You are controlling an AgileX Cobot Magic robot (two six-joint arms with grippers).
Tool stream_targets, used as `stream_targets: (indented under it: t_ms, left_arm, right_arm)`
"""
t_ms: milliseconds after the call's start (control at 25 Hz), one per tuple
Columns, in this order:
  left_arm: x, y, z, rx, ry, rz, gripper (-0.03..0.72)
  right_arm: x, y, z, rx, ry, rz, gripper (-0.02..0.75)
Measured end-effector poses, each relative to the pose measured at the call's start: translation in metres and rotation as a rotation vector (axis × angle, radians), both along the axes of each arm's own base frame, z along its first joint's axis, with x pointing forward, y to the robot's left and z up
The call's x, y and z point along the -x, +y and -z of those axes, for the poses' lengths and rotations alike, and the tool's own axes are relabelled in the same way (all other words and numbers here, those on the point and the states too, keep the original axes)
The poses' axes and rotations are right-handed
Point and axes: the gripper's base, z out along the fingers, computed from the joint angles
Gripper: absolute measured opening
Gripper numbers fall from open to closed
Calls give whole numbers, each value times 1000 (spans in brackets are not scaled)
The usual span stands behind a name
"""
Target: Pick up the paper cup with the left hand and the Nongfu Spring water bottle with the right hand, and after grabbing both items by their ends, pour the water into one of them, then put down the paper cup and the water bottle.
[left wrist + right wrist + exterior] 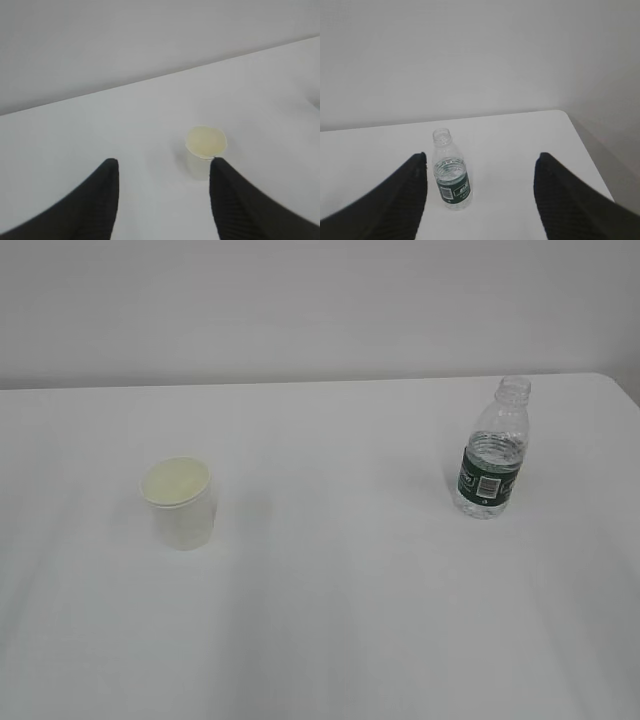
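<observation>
While both arms stay out of the exterior view, the white worktop (330,620) carries two things well apart from each other. Taking the worktop's middle as the centre of a clock face in that view, the paper cup (180,503) stands upright at about nine o'clock, its rolled rim up and its pale yellowish inside showing. The Nongfu Spring water bottle (493,452) stands upright at about three o'clock, uncapped, with its dark green label band and white patch facing the camera. Clear water (495,448) fills the bottle to roughly its shoulder, just above the label.

From the left wrist view, the left end effector (165,167) hangs with its two black fingers (97,200) spread apart and nothing between them. The paper cup (205,150) sits beyond the tips at about one o'clock from the gap, its lower side partly hidden by the right-hand finger; whether they touch cannot be told.

From the right wrist view, the right end effector (481,160) is likewise spread wide and empty. The bottle (451,172) stands on the worktop beyond the fingers (560,200), at about nine o'clock within the gap, close beside the left-hand finger. A plain pale wall (480,60) rises behind the worktop's far edge.
</observation>
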Motion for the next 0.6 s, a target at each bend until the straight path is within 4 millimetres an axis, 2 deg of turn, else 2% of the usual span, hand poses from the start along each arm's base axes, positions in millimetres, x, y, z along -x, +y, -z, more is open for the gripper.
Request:
stream_targets:
  t_ms: [240,440,600]
  left_arm:
    - [-6,0,-9,-17,-106,-6,411]
    - [-9,-1,-23,13,-266,-4,411]
    - [-14,-2,-25,18,-291,-2,410]
  right_arm:
    - [-22,0,-2,-13,-1,1,512]
    - [-33,0,-4,-18,-29,5,512]
    - [-39,0,-3,-56,-87,6,512]
